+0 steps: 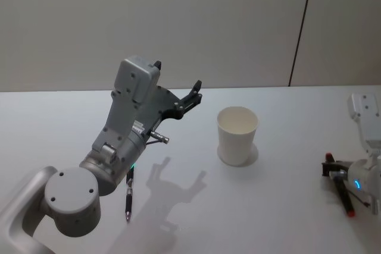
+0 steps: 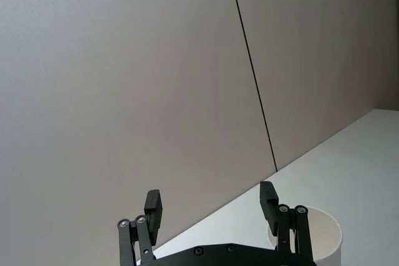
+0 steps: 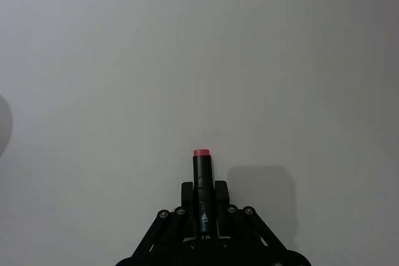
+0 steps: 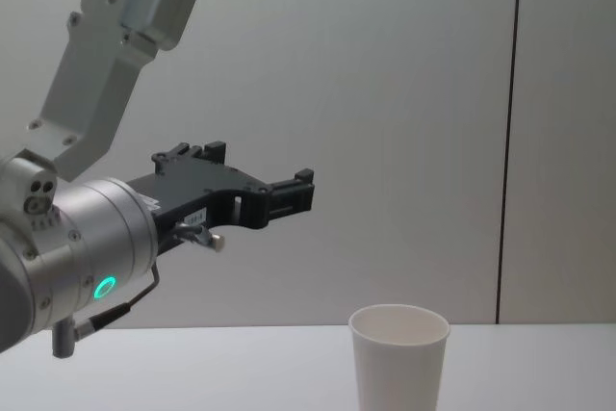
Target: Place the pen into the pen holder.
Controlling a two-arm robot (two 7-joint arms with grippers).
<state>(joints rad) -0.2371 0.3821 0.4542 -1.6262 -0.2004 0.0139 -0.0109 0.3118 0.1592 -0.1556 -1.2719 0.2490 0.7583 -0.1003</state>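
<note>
The pen holder, a white paper cup (image 1: 237,134), stands upright on the white table, right of centre; it also appears in the chest view (image 4: 399,353) and past the left fingers (image 2: 315,235). My right gripper (image 1: 338,181) is low over the table at the far right, shut on a black pen with a red end (image 1: 346,198); the pen (image 3: 202,169) sticks out past the gripper (image 3: 203,192). My left gripper (image 1: 178,74) hangs raised, left of the cup, open and empty (image 2: 211,207). A second dark pen (image 1: 128,193) lies on the table beneath the left arm.
The white table (image 1: 280,218) runs back to a plain grey wall with one dark vertical seam (image 1: 300,28). The raised left arm (image 4: 87,238) takes up the left of the chest view.
</note>
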